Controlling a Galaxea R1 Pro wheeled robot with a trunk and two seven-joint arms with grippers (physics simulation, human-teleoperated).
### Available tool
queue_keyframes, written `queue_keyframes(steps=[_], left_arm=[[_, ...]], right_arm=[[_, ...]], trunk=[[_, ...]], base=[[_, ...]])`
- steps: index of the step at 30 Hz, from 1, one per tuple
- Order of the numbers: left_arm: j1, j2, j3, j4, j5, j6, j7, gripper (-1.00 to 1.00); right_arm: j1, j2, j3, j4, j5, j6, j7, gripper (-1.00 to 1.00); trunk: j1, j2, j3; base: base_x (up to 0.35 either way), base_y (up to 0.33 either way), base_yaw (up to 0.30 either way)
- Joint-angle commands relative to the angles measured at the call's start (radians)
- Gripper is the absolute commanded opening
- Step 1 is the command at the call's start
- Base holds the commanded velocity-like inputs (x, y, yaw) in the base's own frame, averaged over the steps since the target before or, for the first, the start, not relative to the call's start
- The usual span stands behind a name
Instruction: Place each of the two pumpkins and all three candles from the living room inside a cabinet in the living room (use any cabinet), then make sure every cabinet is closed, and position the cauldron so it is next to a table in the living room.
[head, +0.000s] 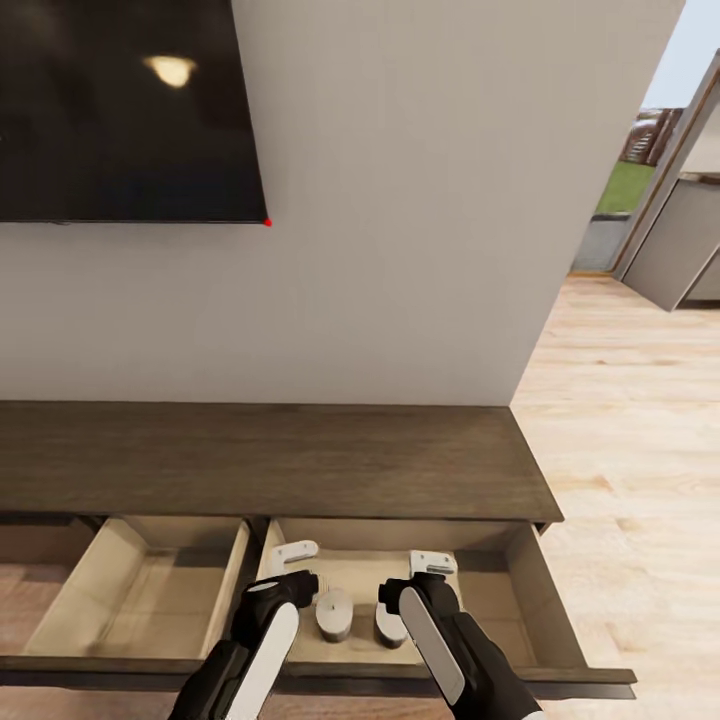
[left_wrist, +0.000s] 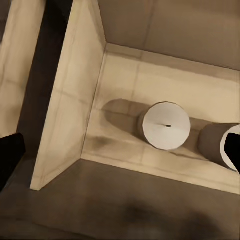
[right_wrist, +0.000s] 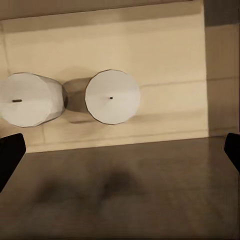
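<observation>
Cabinet (head: 280, 450), right drawer (head: 530, 590) standing open; two candles (head: 334, 612) standing inside it.

I am hovering my left pincer (head: 292, 553) and right pincer (head: 432, 563) over that drawer, both spread and carrying nothing; I am judging that withdrawing straight up, clear of the drawer's front edge, is what keeps the candles undisturbed.

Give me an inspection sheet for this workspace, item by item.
Surface: long dark-brown wood cabinet, flat top bare; two pale-beige drawers pulled open.
Job's things: two white cylindrical candles upright in the right drawer; left drawer holds nothing seen.
Clutter: nothing seen.
Grippers: left pincer and right pincer hang open over the right drawer, holding nothing.
Cables: nothing seen.
Surroundings: black wall screen, grey wall, light wood floor, doorway at right.
</observation>
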Motion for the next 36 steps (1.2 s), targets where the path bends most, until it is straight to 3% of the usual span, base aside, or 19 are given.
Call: queue_keyframes(steps=[1, 3, 6, 10, 13, 22, 36], left_arm=[[-0.001, 0.009, 0.002, -0.001, 0.011, 0.009, 0.009, 1.0], [-0.004, 0.021, 0.005, -0.001, 0.013, 0.032, 0.006, 1.0], [-0.01, 0.033, 0.023, -0.006, 0.015, 0.059, 0.005, 1.0], [-0.011, 0.035, 0.033, -0.03, 0.018, 0.09, 0.006, 1.0], [-0.011, 0.034, 0.036, -0.067, 0.019, 0.163, 0.007, 1.0], [-0.011, 0.029, 0.042, -0.09, 0.02, 0.228, 0.012, 1.0], [-0.011, 0.012, 0.045, -0.096, 0.02, 0.232, 0.02, 1.0]], right_arm=[[-0.001, -0.002, -0.002, -0.001, -0.01, 0.001, -0.01, 1.0], [-0.001, -0.005, -0.021, -0.002, -0.01, 0.002, -0.01, 1.0], [0.0, -0.028, -0.081, -0.017, -0.016, 0.029, -0.011, 1.0], [0.012, -0.037, -0.121, -0.164, -0.018, 0.144, -0.014, 1.0], [0.012, -0.039, -0.147, -0.251, -0.02, 0.22, -0.015, 1.0], [0.012, -0.034, -0.151, -0.275, -0.022, 0.253, -0.015, 1.0], [0.012, -0.028, -0.146, -0.268, -0.021, 0.238, -0.012, 1.0]], trunk=[[-0.004, 0.007, 0.002], [-0.012, 0.021, 0.009], [-0.023, 0.042, 0.018], [-0.039, 0.07, 0.031], [-0.05, 0.091, 0.04], [-0.085, 0.154, 0.068], [-0.138, 0.252, 0.112]], base=[[0.0, 0.0, 0.0], [0.0, 0.0, 0.0], [0.0, 0.0, 0.0], [0.0, 0.0, 0.0], [0.0, 0.0, 0.0], [0.0, 0.0, 0.0], [0.0, 0.0, 0.0]])
